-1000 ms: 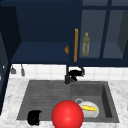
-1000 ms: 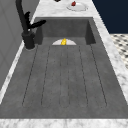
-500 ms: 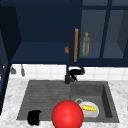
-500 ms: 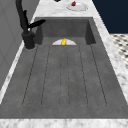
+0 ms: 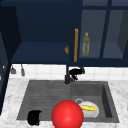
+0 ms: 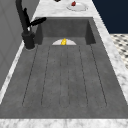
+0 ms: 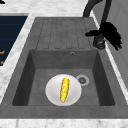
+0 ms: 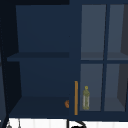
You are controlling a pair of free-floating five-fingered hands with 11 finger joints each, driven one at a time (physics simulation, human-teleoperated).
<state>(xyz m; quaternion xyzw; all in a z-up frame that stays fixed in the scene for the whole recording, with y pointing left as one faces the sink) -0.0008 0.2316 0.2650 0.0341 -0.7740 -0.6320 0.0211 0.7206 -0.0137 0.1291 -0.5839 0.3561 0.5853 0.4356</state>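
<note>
My right hand (image 5: 75,72) hovers at the black faucet (image 5: 67,78) behind the sink. In the right side view this hand (image 7: 110,32) is on the wall side of the faucet's base (image 7: 99,43), its fingers hanging loosely downward, and its thumb sticks out toward the sink. My left hand (image 5: 34,117) floats low at the front left corner of the drainboard (image 5: 45,96). A white plate (image 7: 53,93) carrying a corn cob (image 7: 64,89) lies in the sink basin (image 7: 37,75). A big red ball (image 5: 67,115) shows at the sink's front edge.
The wall cabinet's left half (image 8: 42,75) stands open, a small orange thing (image 8: 66,104) on its bottom shelf. A door with an orange handle (image 8: 76,97) and a greenish bottle (image 8: 86,98) behind glass are to the right. On the far counter sits a plate (image 6: 76,6) with something red.
</note>
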